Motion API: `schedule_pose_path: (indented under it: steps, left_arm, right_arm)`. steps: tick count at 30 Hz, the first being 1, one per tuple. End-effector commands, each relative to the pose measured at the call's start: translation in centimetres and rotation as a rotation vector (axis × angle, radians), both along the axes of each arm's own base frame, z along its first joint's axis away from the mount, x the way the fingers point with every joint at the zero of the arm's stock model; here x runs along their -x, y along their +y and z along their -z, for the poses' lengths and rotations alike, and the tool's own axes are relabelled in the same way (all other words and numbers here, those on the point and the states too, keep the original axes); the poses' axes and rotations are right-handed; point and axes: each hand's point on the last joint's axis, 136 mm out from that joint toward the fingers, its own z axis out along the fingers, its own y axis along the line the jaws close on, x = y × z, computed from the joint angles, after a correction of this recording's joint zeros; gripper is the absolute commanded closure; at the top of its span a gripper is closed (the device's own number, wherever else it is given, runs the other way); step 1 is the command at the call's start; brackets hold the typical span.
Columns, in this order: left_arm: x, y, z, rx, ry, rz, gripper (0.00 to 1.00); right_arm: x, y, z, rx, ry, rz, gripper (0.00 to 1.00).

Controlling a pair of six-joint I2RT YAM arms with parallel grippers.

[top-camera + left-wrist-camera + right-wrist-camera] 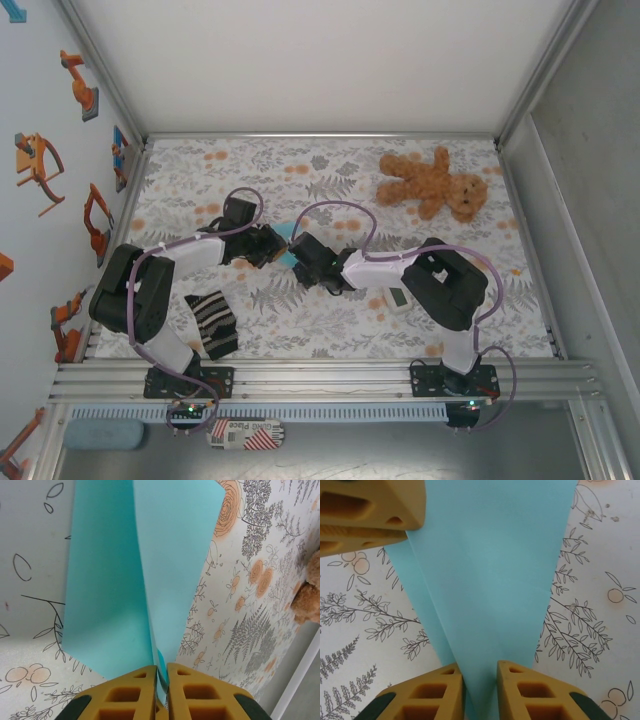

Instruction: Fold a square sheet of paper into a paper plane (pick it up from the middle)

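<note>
Bench [200, 175]: floral-patterned surface carrying all items.
Left arm [140, 290]: reaches in toward bench centre.
Right arm [450, 285]: reaches in from the opposite side; the two wrists nearly meet.
Teddy bear [432, 183]: brown, lying at the far right of the bench.
Striped cloth [213, 322]: black and cream, near left, beside the left arm.
Sheet of paper [490, 570]: light blue, creased lengthwise, lifted off the bench at centre, spanning between both hands.
Left hand [161, 672]: fingers slightly apart, the sheet's edge between them.
Right hand [480, 672]: fingers slightly apart, sheet passing through the gap; pad contact cannot be told.
White gadget [398, 299]: on the bench under the right arm.
</note>
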Motion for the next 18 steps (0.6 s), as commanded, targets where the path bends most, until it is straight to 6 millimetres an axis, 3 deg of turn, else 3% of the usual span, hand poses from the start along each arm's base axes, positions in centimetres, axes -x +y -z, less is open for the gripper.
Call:
schedule_pose_path:
  steps: [1, 7, 12, 15, 18]
  left_arm:
    - [0.0, 0.1, -0.4, -0.017, 0.007, -0.008, 0.85]
    - [-0.5, 0.9, -1.6, -0.041, -0.022, -0.010, 0.73]
    - [-1.3, 4.1, -3.6, -0.069, -0.084, -0.073, 0.59]
    - [-0.8, 5.9, -3.7, -0.079, -0.102, -0.114, 0.58]
    - [0.2, 6.2, -2.9, -0.064, -0.098, -0.122, 0.58]
  right_arm:
    - [-0.5, 0.1, -0.5, 0.010, -0.026, 0.017, 0.81]
    - [0.0, 0.3, -0.2, -0.005, -0.004, -0.005, 0.89]
    - [0.6, 0.8, 0.0, -0.023, 0.023, -0.027, 0.93]
    - [0.7, 0.9, 0.2, -0.031, 0.037, -0.029, 0.94]
    - [0.8, 1.1, 0.3, -0.044, 0.054, -0.028, 0.95]
